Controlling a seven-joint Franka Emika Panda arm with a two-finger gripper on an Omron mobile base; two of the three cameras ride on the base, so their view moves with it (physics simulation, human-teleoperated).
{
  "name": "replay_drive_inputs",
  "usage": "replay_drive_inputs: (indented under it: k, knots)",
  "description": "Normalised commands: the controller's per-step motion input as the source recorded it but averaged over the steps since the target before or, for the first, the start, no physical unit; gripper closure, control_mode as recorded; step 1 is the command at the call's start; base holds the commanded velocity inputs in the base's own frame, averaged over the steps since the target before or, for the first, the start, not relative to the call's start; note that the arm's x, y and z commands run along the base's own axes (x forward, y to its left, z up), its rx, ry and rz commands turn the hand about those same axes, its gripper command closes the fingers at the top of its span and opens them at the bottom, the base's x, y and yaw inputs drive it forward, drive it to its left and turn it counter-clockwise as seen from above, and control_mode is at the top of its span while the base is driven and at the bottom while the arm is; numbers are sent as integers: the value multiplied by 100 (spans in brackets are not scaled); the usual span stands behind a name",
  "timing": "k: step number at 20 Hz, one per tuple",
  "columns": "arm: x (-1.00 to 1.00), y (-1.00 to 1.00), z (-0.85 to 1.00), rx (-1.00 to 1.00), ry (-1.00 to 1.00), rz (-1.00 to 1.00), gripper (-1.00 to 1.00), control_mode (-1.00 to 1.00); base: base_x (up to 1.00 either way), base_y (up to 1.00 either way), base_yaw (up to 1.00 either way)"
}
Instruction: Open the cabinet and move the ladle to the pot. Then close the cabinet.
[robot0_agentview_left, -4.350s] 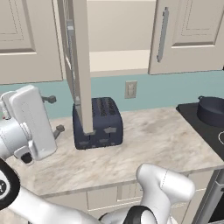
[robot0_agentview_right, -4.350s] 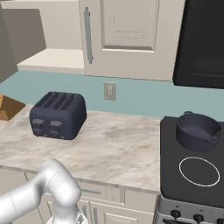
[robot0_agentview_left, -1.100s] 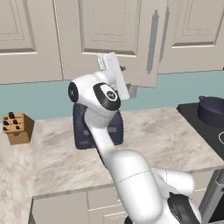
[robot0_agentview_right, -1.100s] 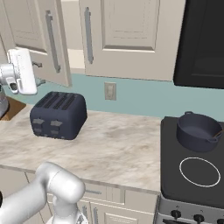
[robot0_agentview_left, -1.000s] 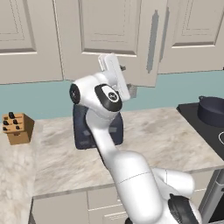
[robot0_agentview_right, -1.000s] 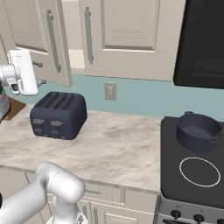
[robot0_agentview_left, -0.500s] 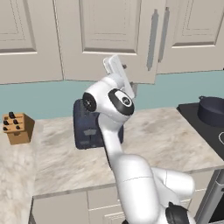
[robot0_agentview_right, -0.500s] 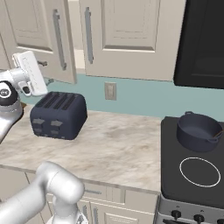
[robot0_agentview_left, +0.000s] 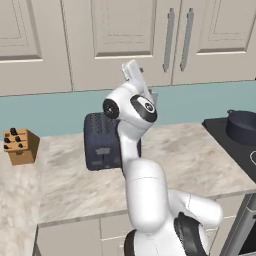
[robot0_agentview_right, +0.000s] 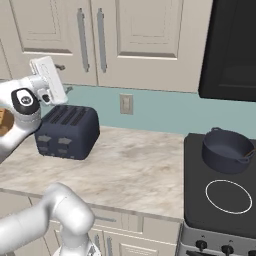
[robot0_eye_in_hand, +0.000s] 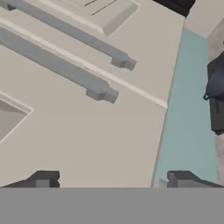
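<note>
Behind the marble worktop (robot0_agentview_right: 125, 165) you see the cabinet (robot0_agentview_left: 150, 45) with both doors shut, its two silver handles (robot0_eye_in_hand: 65, 72) side by side. Your fingers (robot0_eye_in_hand: 111, 179) stand wide apart and hold nothing, raised just in front of the lower part of the doors, above the toaster (robot0_agentview_right: 67, 131). You find the pot (robot0_agentview_right: 227, 150) on the black stove (robot0_agentview_right: 220, 200) at the right, well apart from the toaster.

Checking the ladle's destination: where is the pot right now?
The pot sits on the black stove at the right, well right of the toaster.
</note>
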Motion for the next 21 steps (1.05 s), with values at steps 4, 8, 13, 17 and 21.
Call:
replay_drive_inputs:
  k: [4,8,13,17,21]
  knots:
    - [100,-7,-34,26,-10,0,-100,-100,0,0,0]
    - [100,-20,-16,22,0,0,-100,-100,0,0,0]
    - [93,-24,-15,13,1,1,-100,-100,0,0,0]
    - [33,-24,-7,0,-2,3,-100,-100,0,0,0]
    - [0,-40,1,2,-4,0,-100,-100,0,0,0]
